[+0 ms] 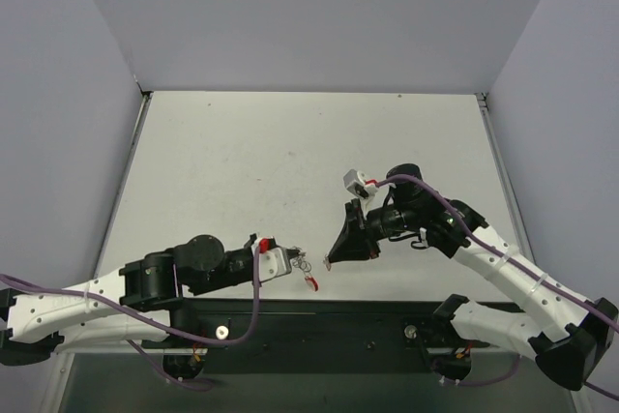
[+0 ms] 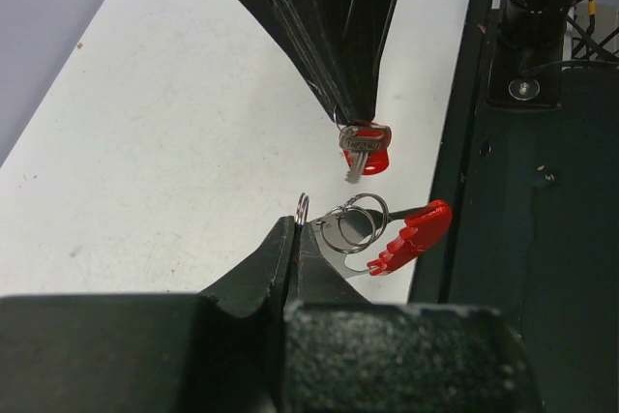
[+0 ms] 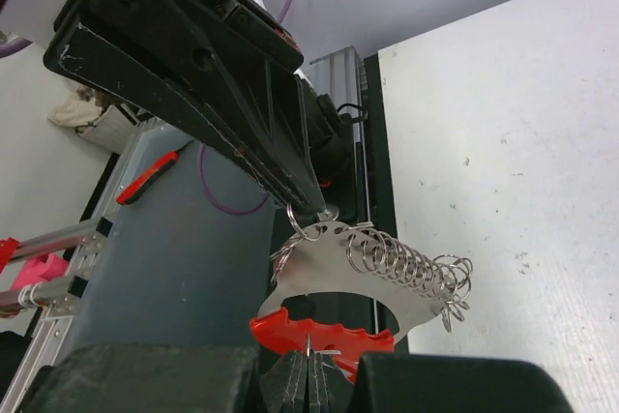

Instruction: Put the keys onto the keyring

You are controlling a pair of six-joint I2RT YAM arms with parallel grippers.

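Ref. landmark: keyring (image 2: pixel 414 236).

1. Key (image 2: pixel 366 149): silver head w/ red piece behind, short silver blade. In the left wrist view it hangs in the air just past the keyring's wire rings (image 2: pixel 356 216). It is near them w/ a small gap, not touching. Long axis runs approx. in line w/ the fingers carrying it, and the blade tip points at the rings. Head hole: cannot tell, prob. under the fingertips.

2. R gripper (image 2: pixel 354 123): jaws pressed fully together on the top edge of the key head, nothing else held. It meets the keyring from the side opposite the L gripper (image 2: pixel 300 231).

3. Keyring: red clip plus ring bunch, held off the table (image 2: pixel 145 142). The L gripper's jaws are clamped tight on one outer ring (image 2: pixel 303 206), and the rest hangs from it. The clip dangles on the side of the rings toward the black base plate (image 2: pixel 522 239).

4. Next move (judgement): depends on key-to-ring alignment. The R gripper has the key, so it should make the approach while the L gripper keeps the keyring steady. As it lies, the blade leads, not the head. Rings are bunched and free to swing, so a miss is likely.
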